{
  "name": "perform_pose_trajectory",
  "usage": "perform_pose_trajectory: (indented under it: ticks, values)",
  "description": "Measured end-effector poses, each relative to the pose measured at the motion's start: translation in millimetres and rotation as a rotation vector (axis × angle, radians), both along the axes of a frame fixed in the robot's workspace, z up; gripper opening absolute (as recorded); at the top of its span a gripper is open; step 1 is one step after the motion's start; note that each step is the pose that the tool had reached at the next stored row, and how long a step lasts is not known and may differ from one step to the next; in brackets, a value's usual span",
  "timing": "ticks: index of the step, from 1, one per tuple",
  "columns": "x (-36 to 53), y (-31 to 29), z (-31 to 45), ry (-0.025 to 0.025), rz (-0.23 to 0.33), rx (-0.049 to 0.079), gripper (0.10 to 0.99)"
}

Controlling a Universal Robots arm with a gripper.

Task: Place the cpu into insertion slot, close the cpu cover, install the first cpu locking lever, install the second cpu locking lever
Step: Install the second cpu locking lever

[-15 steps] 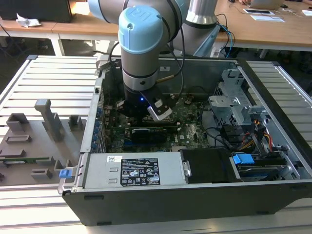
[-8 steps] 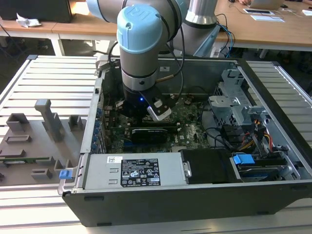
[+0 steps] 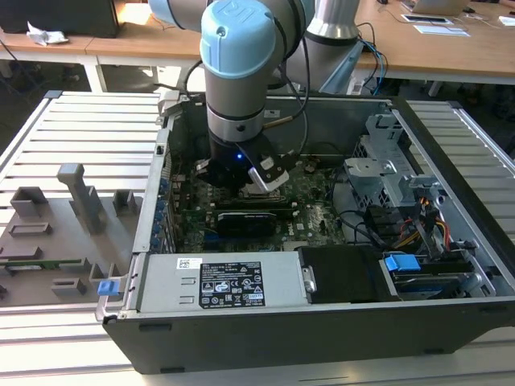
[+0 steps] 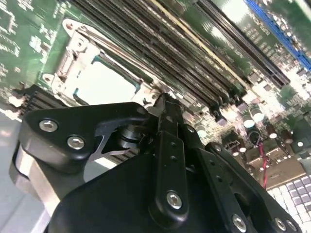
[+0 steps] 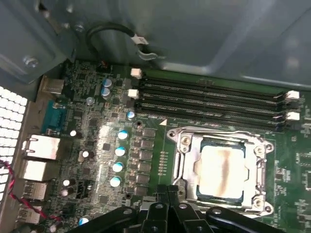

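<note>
The cpu (image 5: pixel 221 166), its dull silver top showing, lies flat in the insertion slot on the green motherboard; the slot itself is hidden under it. The cpu cover (image 5: pixel 187 145), a metal frame, lies flat around the chip. In the second wrist view the cpu (image 4: pixel 104 82) and the cover (image 4: pixel 73 53) sit just beyond my fingertips. My gripper (image 5: pixel 167 190) is shut with nothing seen between the fingers, close beside the socket's edge. In the second wrist view the gripper (image 4: pixel 163 99) points at the socket's corner. In the exterior view the gripper (image 3: pixel 261 183) is low inside the open computer case.
Long black memory slots (image 5: pixel 209 97) run beside the socket. A black card (image 3: pixel 245 219), the power supply (image 3: pixel 217 281), a drive cage (image 3: pixel 386 161) and cables (image 3: pixel 418 229) crowd the case. Grey fixtures (image 3: pixel 76 193) stand on the table at the exterior view's left.
</note>
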State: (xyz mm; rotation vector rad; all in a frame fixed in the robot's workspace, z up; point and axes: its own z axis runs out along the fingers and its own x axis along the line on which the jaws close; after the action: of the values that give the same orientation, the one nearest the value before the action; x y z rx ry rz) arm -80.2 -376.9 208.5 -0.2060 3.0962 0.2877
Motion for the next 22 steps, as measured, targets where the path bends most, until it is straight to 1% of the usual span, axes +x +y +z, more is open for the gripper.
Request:
perform_pose_trajectory:
  ticks: [1, 2, 3, 4, 6, 7, 9, 11, 14, 15, 16, 17, 18, 19, 20, 21, 22]
  values:
    - [3.9, 0.8, 0.0, 0.0016, 0.0, -0.012, 0.106]
    - [5.7, 1.2, -0.1, 0.0025, 0.0, -0.018, 0.106]
    - [10.5, 2.0, -0.1, 0.0051, -0.001, -0.034, 0.106]
    - [19.7, 3.5, 0.0, 0.0098, -0.001, -0.064, 0.106]
    - [28.6, 5.8, -0.1, 0.0149, -0.002, -0.089, 0.106]
    - [32.2, 7.5, 0.0, 0.0174, -0.002, -0.1, 0.106]
    - [35.8, 10.1, 0.0, 0.0199, -0.002, -0.115, 0.106]
    - [39.4, 13.8, 0.0, 0.0229, -0.002, -0.134, 0.106]
    - [45.4, 22.0, 0.0, 0.0278, -0.002, -0.173, 0.106]
    - [46.5, 24.0, 0.0, 0.0285, -0.002, -0.182, 0.106]
    - [49.2, 29.0, 0.0, 0.0299, -0.002, -0.204, 0.106]
    - [50.8, 32.8, 0.0, 0.0307, -0.002, -0.219, 0.106]
    - [52.9, 39.3, 0.0, 0.0314, -0.002, -0.241, 0.106]
    - [54.0, 43.3, -0.1, 0.0315, -0.003, -0.253, 0.106]
    - [54.5, 46.1, 0.0, 0.0318, -0.003, -0.261, 0.106]
    - [55.3, 52.8, 0.0, 0.0318, -0.003, -0.273, 0.106]
    - [55.3, 57.8, 0.1, 0.0318, -0.003, -0.277, 0.106]
